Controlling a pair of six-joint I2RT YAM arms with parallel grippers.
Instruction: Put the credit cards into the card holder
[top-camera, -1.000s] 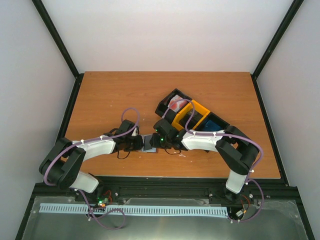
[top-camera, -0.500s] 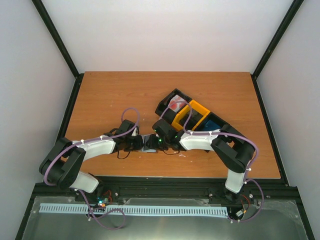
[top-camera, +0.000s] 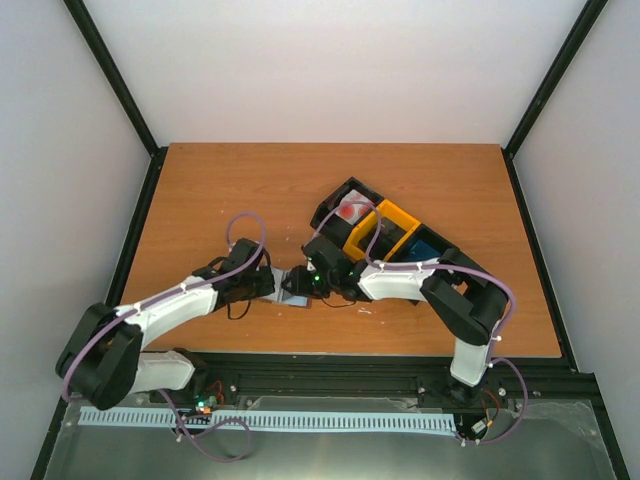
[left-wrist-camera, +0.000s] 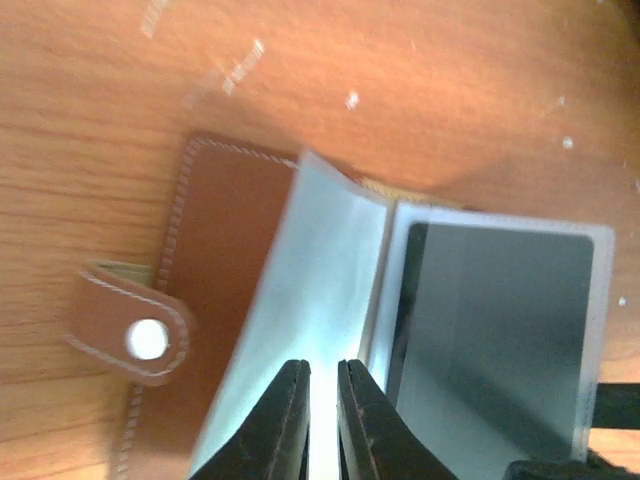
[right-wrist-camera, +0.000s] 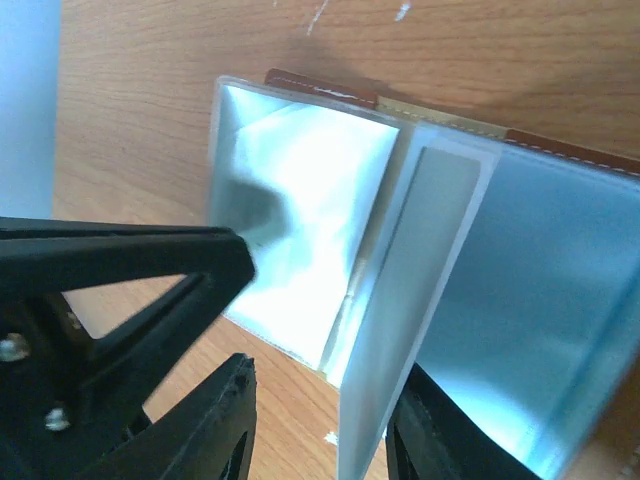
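Observation:
The brown card holder lies open on the table between my two grippers. In the left wrist view its brown cover and strap clasp are on the left. Pale grey-blue sleeves fan out from it, and a dark credit card sits in the right one. My left gripper is nearly shut, with its tips on a raised pale sleeve. My right gripper has its jaws apart. A pale panel stands on edge between them, against the right finger. A blue card lies in the tray.
The black-and-yellow three-compartment tray sits diagonally just behind the right arm, with a red-and-white item in its far end. My left gripper's black finger crosses the right wrist view. The near table edge is close to both grippers.
My left arm has swung its elbow out and down to the left while its gripper stayed at the holder. My right gripper edged slightly left toward the holder.

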